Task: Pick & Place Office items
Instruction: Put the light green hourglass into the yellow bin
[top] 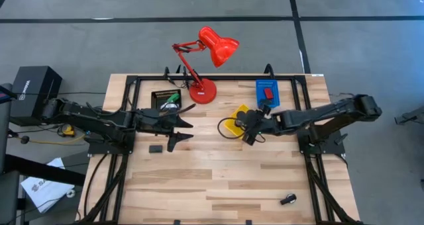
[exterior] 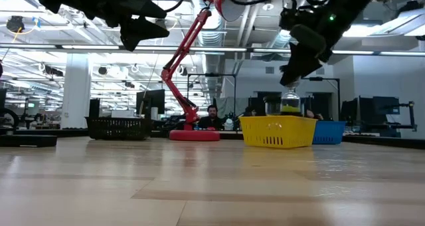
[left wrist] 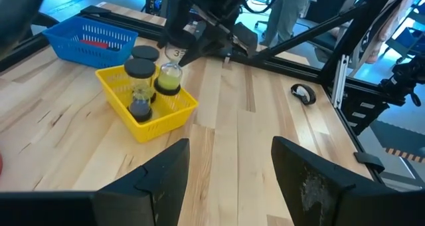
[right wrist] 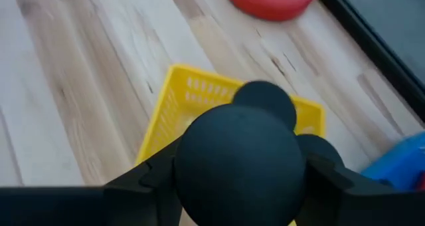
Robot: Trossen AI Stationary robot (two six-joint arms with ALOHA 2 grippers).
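My right gripper [top: 250,134] hangs over the yellow tray [top: 233,121], shut on a jar [left wrist: 169,78] with a black lid and yellow-green filling. Two more black-lidded jars [left wrist: 140,86] stand upright in that tray. My left gripper [top: 180,129] hovers open above the table's left middle, with nothing between its fingers [left wrist: 159,179]. A small black block [top: 156,148] lies flat on the wood just near of it. A small black item [top: 288,199] lies near the front right corner. My right gripper pinches the jar's round black lid [right wrist: 189,156] between its two fingers [right wrist: 143,186], one on each side. The fingers slant down from the table's right. The jar hangs upright below them [exterior: 290,105], its lower end behind the yellow tray's wall [exterior: 275,133].
The red desk lamp's base [top: 202,91] stands at the far middle. A black tray [top: 160,100] holding a green thing sits left of the base. A blue tray [top: 260,87] with a red block [top: 267,92] sits right of it. Bare wood fills the near half.
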